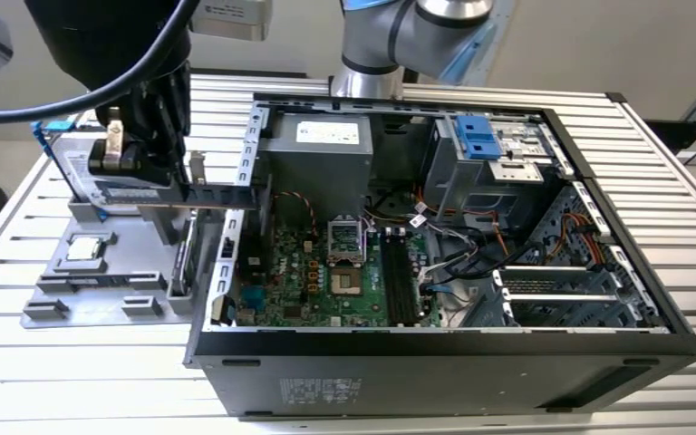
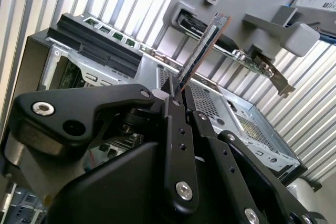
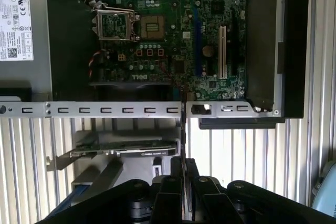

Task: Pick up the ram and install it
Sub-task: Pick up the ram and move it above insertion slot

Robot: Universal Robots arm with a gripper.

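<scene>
Arching over from behind the open computer case [image 1: 445, 358], the silver-grey arm [image 1: 379, 54] hangs its black tool end at the exterior view's left of the case, above a grey moulded tray [image 1: 94, 294].

Just beyond the gripper [image 2: 176, 95] [image 3: 184, 163] is the case, a black steel box lying on its side. Inside are a green motherboard [image 3: 173, 40] and a grey power supply [image 3: 21, 30], and a slotted silver rear rail [image 3: 105, 110] edges it.

The matte tray sits beneath the gripper. It carries a green expansion card [image 3: 121, 148] with a bright metal bracket [image 3: 56, 160], placed between the gripper and the rail.

In both wrist views the 2 black jointed fingers [image 2: 176, 129] are pinched narrow on the ram [image 2: 202, 51] [image 3: 183, 129]. It is a thin dark stick with chips along its face, jutting straight out from the fingertips. In the first wrist view it shows edge-on, lined up across the rail.

Everything rests on a ribbed aluminium table [image 1: 82, 390], with a pale wall [image 1: 638, 45] behind.
</scene>
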